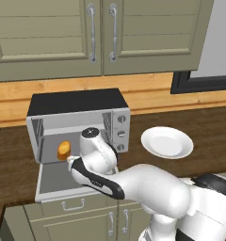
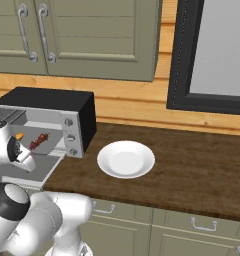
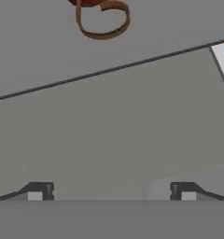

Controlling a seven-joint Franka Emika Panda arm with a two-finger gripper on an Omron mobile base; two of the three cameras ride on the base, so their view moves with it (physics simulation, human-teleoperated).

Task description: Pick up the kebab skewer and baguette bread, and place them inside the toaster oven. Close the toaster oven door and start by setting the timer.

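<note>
On the dark wood counter (image 2: pixel 192 165), the gripper (image 3: pixel 111 190) is being held spread and empty over the toaster oven door (image 1: pixel 53 181); beyond it, kebab skewer (image 2: pixel 38 141) and baguette bread (image 1: pixel 63 149) are lying inside. Door closing is judged next.

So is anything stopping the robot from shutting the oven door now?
Nothing visible blocks it. The baguette bread and kebab skewer lie inside the toaster oven, off the lowered toaster oven door. Only the robot's own open, empty gripper hovers over the door and would have to move away first.
</note>
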